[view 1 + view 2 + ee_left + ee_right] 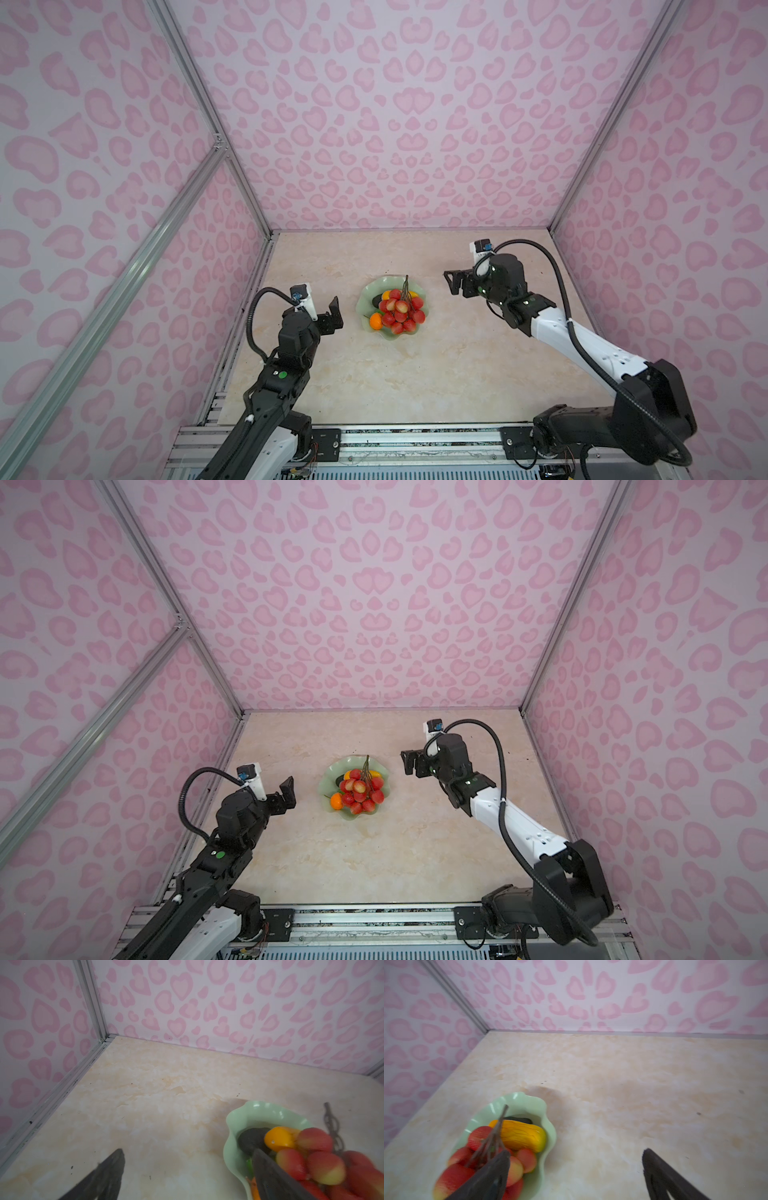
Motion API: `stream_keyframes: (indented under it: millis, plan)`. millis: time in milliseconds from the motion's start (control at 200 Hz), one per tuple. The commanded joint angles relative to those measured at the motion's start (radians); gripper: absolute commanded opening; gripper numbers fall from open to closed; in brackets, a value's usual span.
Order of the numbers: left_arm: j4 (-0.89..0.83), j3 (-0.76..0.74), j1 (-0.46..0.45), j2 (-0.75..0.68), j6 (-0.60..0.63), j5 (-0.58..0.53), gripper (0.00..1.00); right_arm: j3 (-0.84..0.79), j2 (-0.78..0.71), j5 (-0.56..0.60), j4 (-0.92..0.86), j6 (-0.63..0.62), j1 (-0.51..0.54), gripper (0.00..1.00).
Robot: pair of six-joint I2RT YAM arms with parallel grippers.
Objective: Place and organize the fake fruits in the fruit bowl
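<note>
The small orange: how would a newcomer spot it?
Find the pale green fruit bowl mid-table. The small orange sits at its rim nearest the left arm, beside the red berry bunch; it alone is a smooth, plain orange ball.

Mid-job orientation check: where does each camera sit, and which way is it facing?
Top views: high over the front edge, looking down toward the back wall; left gripper and right gripper show either side of the fruit bowl.
Left wrist: behind the left gripper, facing the back wall; its spread fingers show, one overlapping the bowl.
Right wrist: behind the right gripper, facing the back-left corner; spread fingers show, one overlapping the berry bunch.
Shared: both wrist views catch bowl and berry bunch.
</note>
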Motion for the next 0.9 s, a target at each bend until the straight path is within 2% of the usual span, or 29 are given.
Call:
stream_keyframes:
  millis: [0, 80, 140, 295, 385, 470, 515, 590, 615, 660, 740, 825, 895]
  plan:
    - [0.294, -0.01, 0.05, 0.129, 0.148, -0.077, 0.96, -0.149, -0.106, 0.372, 0.114, -0.116, -0.031, 0.99]
    - [0.359, -0.007, 0.13, 0.233, 0.141, 0.005, 0.97, -0.281, -0.155, 0.44, 0.238, -0.154, -0.099, 0.99]
    - [0.396, -0.007, 0.166, 0.3, 0.141, -0.002, 0.98, -0.363, -0.154, 0.468, 0.358, -0.159, -0.155, 0.99]
    - [0.58, -0.093, 0.242, 0.377, 0.09, 0.023, 0.98, -0.446, -0.02, 0.562, 0.585, -0.222, -0.21, 0.99]
    - [0.658, -0.113, 0.263, 0.435, 0.078, 0.053, 0.98, -0.512, 0.077, 0.484, 0.815, -0.244, -0.243, 0.99]
    - [0.668, -0.067, 0.266, 0.515, 0.084, 0.067, 0.98, -0.534, 0.203, 0.42, 0.989, -0.275, -0.26, 0.99]
    - [0.759, -0.082, 0.266, 0.565, 0.099, 0.073, 0.97, -0.538, 0.254, 0.394, 1.071, -0.279, -0.272, 0.99]
    - [0.876, -0.088, 0.277, 0.673, 0.098, 0.112, 0.97, -0.529, 0.237, 0.31, 0.97, -0.24, -0.315, 0.99]
    - [0.88, -0.081, 0.276, 0.687, 0.109, 0.124, 0.97, -0.539, 0.264, 0.29, 1.029, -0.242, -0.323, 1.0]
    - [0.852, -0.079, 0.276, 0.675, 0.109, 0.128, 0.97, -0.551, 0.312, 0.294, 1.137, -0.252, -0.322, 1.0]
    - [0.858, -0.081, 0.278, 0.676, 0.105, 0.117, 0.97, -0.486, 0.251, 0.31, 0.903, -0.224, -0.325, 1.0]
    - [0.861, -0.08, 0.277, 0.679, 0.106, 0.117, 0.97, -0.519, 0.298, 0.287, 1.051, -0.229, -0.338, 1.0]
    - [0.859, -0.078, 0.278, 0.68, 0.106, 0.116, 0.97, -0.497, 0.277, 0.286, 0.97, -0.223, -0.338, 1.0]
